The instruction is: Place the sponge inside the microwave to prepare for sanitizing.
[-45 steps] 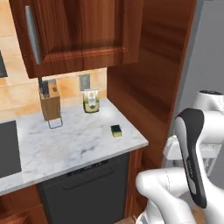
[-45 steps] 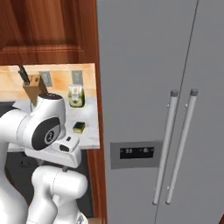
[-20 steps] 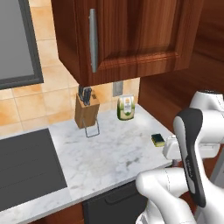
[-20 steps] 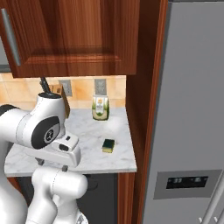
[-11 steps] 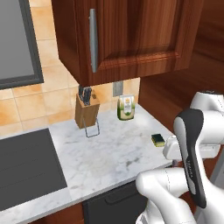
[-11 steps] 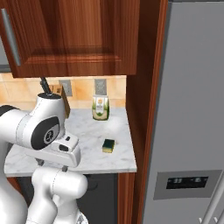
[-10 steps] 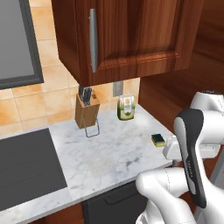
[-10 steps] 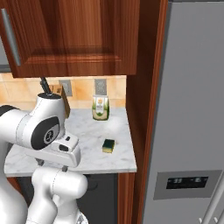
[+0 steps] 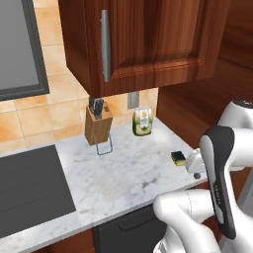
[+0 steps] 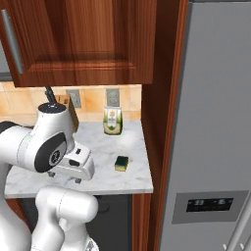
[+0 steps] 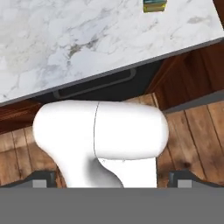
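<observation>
The sponge (image 9: 178, 158) (image 10: 121, 163), yellow with a dark green top, lies flat near the right front corner of the marble counter (image 9: 123, 173); the hand view catches it at its top edge (image 11: 154, 5). The microwave's (image 9: 15, 49) grey door and dark frame show at the upper left, above the cooktop. My gripper (image 10: 63, 177) (image 9: 196, 173) hangs in front of the counter edge, left of the sponge and apart from it, pointing down. Its fingertips (image 11: 43, 179) stand wide apart with nothing between them, so it is open.
A green-and-white packet (image 9: 142, 121) and a wooden knife block (image 9: 96, 127) stand against the tiled back wall. A dark cooktop (image 9: 29, 188) lies at the left. A wooden wall cabinet (image 9: 148, 39) hangs overhead. The grey fridge (image 10: 215, 122) stands right of a wooden side panel.
The base drove left about two seconds ago, so the whole scene slid right and the microwave came into view. Over the last second only my arm has moved, slightly.
</observation>
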Motion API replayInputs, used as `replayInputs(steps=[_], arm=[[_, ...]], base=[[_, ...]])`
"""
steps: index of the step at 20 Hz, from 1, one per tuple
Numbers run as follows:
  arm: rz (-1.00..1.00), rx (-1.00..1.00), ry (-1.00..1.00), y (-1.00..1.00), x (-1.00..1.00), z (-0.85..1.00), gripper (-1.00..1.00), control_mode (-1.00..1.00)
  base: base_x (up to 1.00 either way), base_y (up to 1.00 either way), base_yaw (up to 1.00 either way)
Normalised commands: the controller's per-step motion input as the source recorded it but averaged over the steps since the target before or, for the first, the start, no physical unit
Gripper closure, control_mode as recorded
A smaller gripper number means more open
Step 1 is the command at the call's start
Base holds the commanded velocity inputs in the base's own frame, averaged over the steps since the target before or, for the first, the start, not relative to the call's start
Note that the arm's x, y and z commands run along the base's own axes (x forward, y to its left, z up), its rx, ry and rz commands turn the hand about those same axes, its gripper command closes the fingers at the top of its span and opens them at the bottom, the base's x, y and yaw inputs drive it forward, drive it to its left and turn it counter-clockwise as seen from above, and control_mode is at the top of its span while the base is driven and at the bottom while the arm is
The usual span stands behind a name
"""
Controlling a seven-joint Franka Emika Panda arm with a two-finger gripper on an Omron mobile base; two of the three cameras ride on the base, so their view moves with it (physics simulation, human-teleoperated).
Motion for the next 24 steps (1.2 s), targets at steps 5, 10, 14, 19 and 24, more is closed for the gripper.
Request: replayInputs(steps=[5, 10, 14, 19, 24], arm=[[-0.16, -0.17, -0.3, -0.21, 0.24, 0.01, -1.0, -1.0], [-0.04, -0.15, 0.05, -0.12, 0.18, 0.36, -1.0, -1.0], [-0.04, 0.02, 0.05, -0.3, 0.45, 0.13, -1.0, -1.0], [0.01, 0.07, -0.03, -0.19, 0.46, -0.11, -1.0, -1.0], [0.01, 0.01, -0.07, -0.03, 0.46, -0.27, -1.0, -1.0]], base=[[0.0, 0.0, 0.0], [0.0, 0.0, 0.0], [0.0, 0.0, 0.0], [0.0, 0.0, 0.0], [0.0, 0.0, 0.0]])
